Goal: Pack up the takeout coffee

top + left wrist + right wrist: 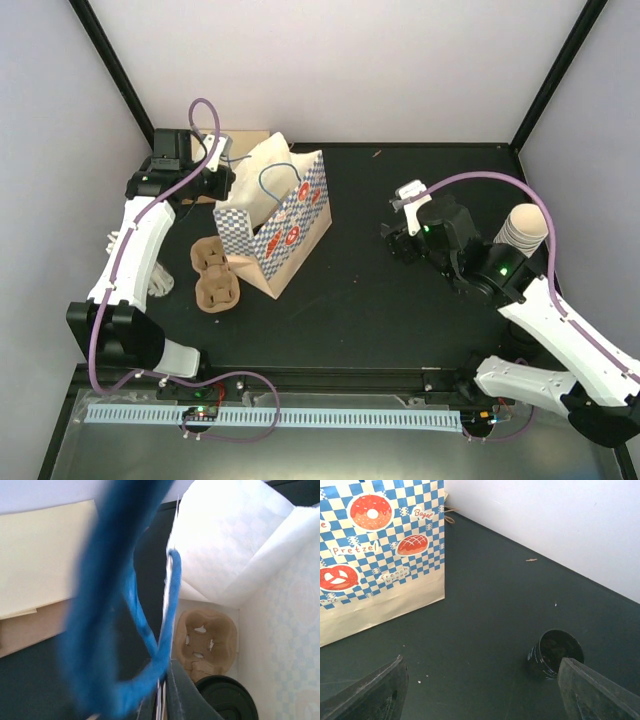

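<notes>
Beside the pulp carrier [205,640], a round black lid [227,700]

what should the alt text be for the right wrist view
A blue-and-white checked paper bag printed with red pastries stands upper left on a dark green tabletop, and a small round black plastic item sits lower right. The open jaws frame the bottom corners, touching neither; a white wall runs behind.
</notes>
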